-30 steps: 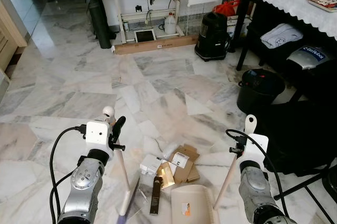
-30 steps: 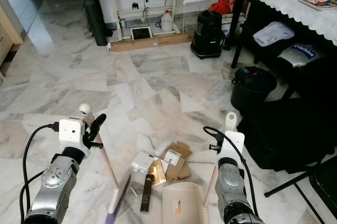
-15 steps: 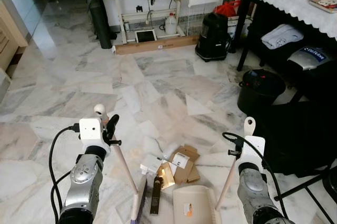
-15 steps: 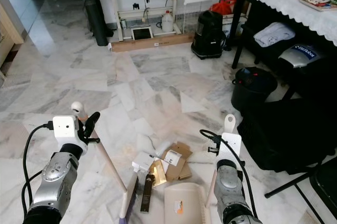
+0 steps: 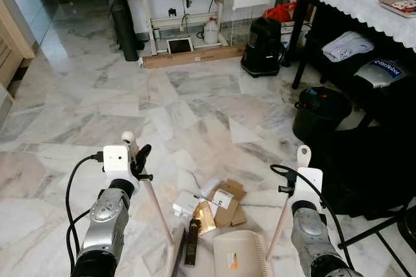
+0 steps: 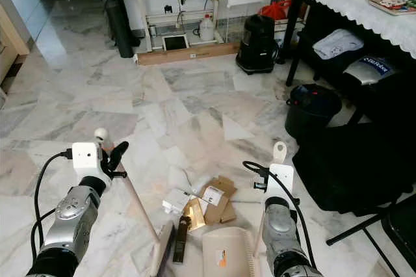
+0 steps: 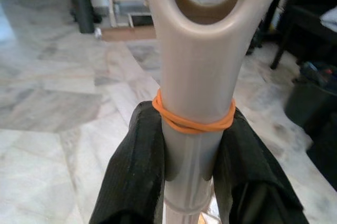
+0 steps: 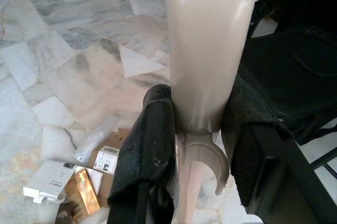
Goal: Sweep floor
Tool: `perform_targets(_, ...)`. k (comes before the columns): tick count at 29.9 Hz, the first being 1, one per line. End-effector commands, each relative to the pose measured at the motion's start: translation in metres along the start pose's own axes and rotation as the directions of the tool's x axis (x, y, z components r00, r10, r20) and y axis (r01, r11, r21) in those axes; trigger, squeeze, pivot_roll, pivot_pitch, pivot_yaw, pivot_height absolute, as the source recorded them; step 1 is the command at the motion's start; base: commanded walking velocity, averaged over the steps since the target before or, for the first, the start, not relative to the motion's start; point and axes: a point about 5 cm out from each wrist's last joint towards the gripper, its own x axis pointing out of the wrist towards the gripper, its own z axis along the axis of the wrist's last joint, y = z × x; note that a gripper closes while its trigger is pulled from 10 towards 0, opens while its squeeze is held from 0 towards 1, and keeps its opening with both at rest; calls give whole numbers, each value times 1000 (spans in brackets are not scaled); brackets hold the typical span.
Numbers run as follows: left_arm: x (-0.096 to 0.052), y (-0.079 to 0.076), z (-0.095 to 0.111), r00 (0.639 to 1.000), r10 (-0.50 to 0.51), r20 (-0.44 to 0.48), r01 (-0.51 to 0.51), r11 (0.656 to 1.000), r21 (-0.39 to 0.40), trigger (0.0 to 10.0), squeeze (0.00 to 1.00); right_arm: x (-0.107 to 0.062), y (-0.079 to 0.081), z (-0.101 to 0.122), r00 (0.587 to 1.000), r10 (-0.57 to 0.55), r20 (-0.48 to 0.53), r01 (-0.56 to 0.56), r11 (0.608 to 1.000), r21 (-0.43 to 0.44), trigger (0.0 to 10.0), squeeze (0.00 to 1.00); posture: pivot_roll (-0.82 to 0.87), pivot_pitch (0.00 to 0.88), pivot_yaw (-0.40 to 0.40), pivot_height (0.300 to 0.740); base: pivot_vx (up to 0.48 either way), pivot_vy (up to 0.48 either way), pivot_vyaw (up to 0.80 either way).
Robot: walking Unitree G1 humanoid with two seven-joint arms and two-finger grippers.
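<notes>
Lower left of the frame, the left gripper point(image 7: 189, 150) has its fingers pinching the broom handle point(image 5: 155, 207); lower right, the right gripper point(image 8: 197, 145) fingers clamp the dustpan handle point(image 5: 281, 218), dustpan point(image 5: 237, 254) beside cardboard scraps point(image 5: 224, 202) on the floor point(image 5: 195, 105)

Head stereo pair: high, angled down at floor litter point(image 5: 211, 209), 6 o'clock. Wrist views: close along handles, perhaps sharing that litter.

We see a beige broom point(image 5: 158, 215) tilted, head low beside the litter. A beige dustpan point(image 5: 239, 255) rests flat on the marble floor point(image 5: 195, 105), handle upright. Cardboard scraps point(image 5: 225, 200), a white box point(image 5: 184, 203) and a dark narrow box lie clustered just before the dustpan.
</notes>
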Motion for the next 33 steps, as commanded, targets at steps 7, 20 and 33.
perform_targets(7, 9, -12, 6, 993, -115, -25, 113, 991, -68, 10000, 0, -6, -4, -19, 995, -17, -95, 15, 1000, -22, 10000, 0, 71, 0, 10, 740, 0, 0, 0)
perform_targets(20, 12, -17, 23, 975, -217, 38, 215, 906, -365, 10000, 0, -6, -1, -18, 995, -11, -100, 9, 1000, -20, 10000, 0, 77, 0, 12, 740, 0, 0, 0)
perform_targets(33, 7, 10, 75, 963, -10, 270, 89, 954, -285, 10000, 0, -6, -1, -19, 994, -6, -105, 3, 1000, -24, 10000, 0, 83, 0, 8, 740, 0, 0, 0)
